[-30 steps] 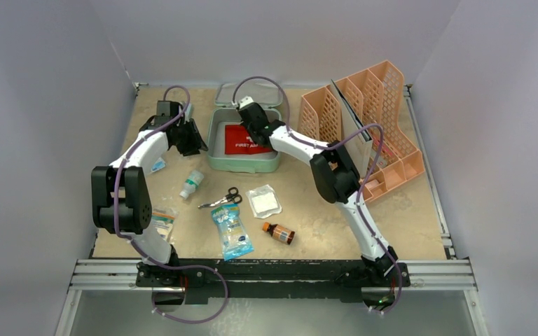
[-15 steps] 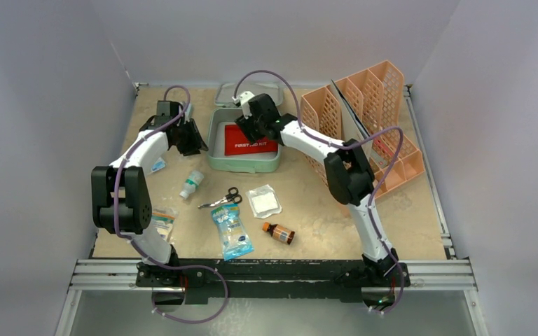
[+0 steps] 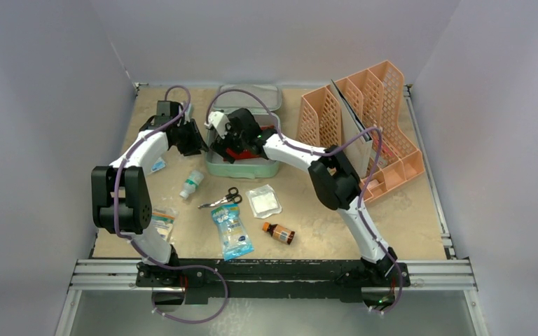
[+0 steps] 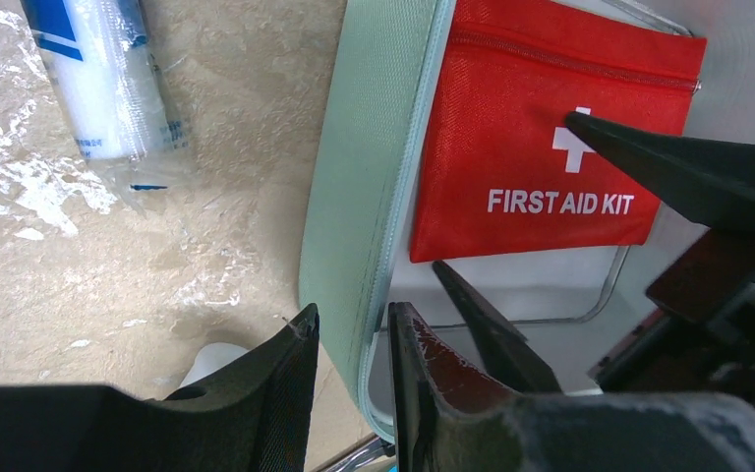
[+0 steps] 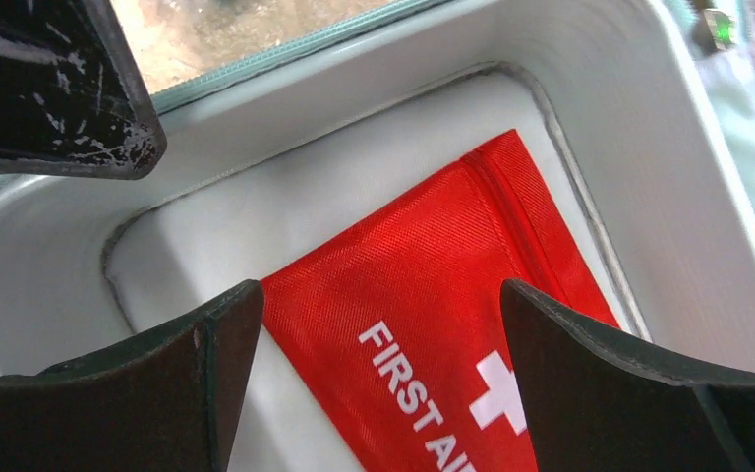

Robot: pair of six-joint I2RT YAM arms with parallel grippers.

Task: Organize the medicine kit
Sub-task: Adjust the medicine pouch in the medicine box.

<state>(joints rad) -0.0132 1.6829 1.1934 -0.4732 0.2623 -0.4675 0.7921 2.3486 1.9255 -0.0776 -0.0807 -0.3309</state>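
The mint-green medicine kit (image 3: pixel 242 168) stands open at the back middle of the table, and its lid (image 3: pixel 252 94) lies behind it. A red "FIRST AID KIT" pouch (image 5: pixel 433 295) lies flat on the box's white floor. My left gripper (image 4: pixel 352 320) is shut on the box's left wall (image 4: pixel 364 197), one finger outside and one inside. My right gripper (image 5: pixel 378 295) hangs open inside the box just above the pouch, its fingers spread on either side of the lettering, gripping nothing. In the top view its wrist covers most of the pouch (image 3: pixel 238 154).
A peach mesh rack (image 3: pixel 364 126) stands at the back right. In front of the box lie scissors (image 3: pixel 221 198), a gauze pad (image 3: pixel 263 201), a brown bottle (image 3: pixel 279 232), a blue packet (image 3: pixel 231 231) and a white bottle (image 3: pixel 192 183). A wrapped bandage roll (image 4: pixel 108 88) lies left of the box.
My right gripper has swung left and nearer over the box and its jaws have spread wide. The left gripper has stayed on the box wall.
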